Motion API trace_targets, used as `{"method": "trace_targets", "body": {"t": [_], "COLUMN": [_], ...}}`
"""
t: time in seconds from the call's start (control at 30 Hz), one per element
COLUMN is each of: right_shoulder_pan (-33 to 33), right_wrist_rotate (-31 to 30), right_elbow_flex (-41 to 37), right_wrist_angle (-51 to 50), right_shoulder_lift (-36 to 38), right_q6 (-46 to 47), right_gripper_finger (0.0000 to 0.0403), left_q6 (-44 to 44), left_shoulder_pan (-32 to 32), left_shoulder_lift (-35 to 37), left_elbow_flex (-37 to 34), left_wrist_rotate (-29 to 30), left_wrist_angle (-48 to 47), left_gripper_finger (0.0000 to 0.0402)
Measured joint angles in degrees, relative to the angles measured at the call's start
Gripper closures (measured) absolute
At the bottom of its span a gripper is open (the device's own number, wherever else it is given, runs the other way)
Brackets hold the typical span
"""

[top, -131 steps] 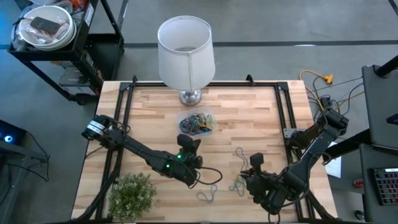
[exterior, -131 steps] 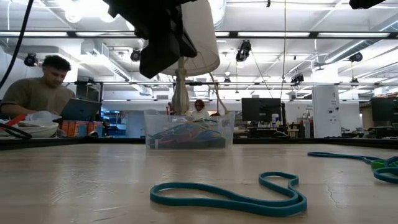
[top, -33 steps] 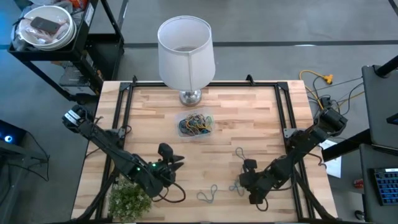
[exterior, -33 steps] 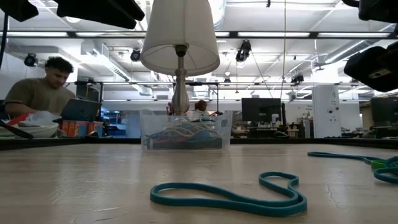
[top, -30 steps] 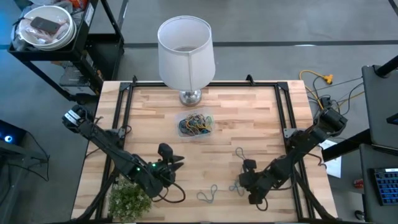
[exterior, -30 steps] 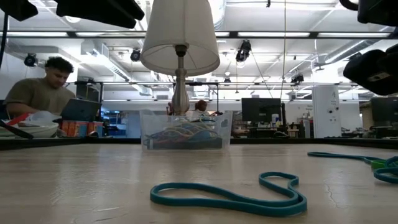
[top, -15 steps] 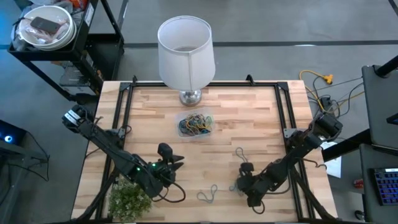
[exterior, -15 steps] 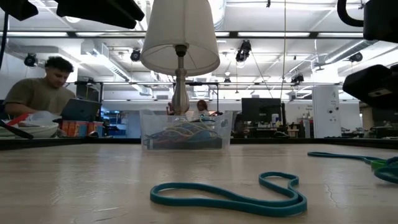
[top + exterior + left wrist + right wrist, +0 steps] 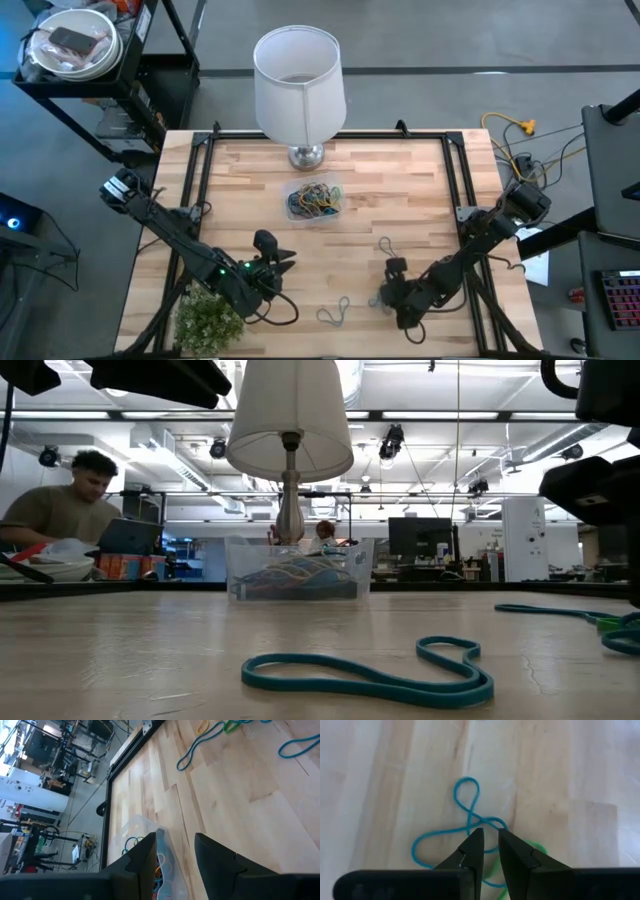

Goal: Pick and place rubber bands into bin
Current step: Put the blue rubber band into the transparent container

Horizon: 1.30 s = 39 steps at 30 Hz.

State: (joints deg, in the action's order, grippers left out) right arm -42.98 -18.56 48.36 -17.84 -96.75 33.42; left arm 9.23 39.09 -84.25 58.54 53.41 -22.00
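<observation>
Right wrist view: we see the right gripper with its jaws a narrow gap apart, holding nothing, tips poised just over a blue band twisted into a figure-eight on the bench; a green band peeks out beside the fingers. From the high view, the right gripper sits low at the near right part of the bench, right over that small clump of bands. We spot another blue band just beyond it and a teal band lying flat toward the near edge, between the two arms.

Left gripper hovers at the near left, jaws apart and empty; in the left wrist view its fingers point toward the bin, with loose bands farther off on the wood.

Bin sits mid-bench, just in front of the lamp, with a tangle of coloured bands inside it. Low view shows the bin behind the teal band, the lamp stem rising behind it.

A plant stands at the near left corner. A person sits beyond the bench in the low view.
</observation>
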Motion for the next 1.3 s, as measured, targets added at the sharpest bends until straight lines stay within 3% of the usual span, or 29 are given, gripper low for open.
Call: {"method": "trace_targets", "body": {"t": [0.97, 1.3], "right_shoulder_pan": [0.1, 0.0], "right_wrist_rotate": [-2.6, -3.5], "right_elbow_flex": [-0.2, 0.0], "right_wrist_angle": [-1.6, -1.6], "right_shoulder_lift": [-2.6, -2.5], "right_q6": [3.0, -1.2], "right_gripper_finger": [0.0352, 0.0393], "left_q6": [-1.4, -1.4], "left_shoulder_pan": [0.0, 0.0], "left_shoulder_lift": [0.0, 0.0], "left_elbow_flex": [-0.1, -0.1], "left_wrist_rotate": [-0.1, -0.1], "left_wrist_angle": [0.0, 0.0], "left_gripper_finger": [0.0283, 0.0283]}}
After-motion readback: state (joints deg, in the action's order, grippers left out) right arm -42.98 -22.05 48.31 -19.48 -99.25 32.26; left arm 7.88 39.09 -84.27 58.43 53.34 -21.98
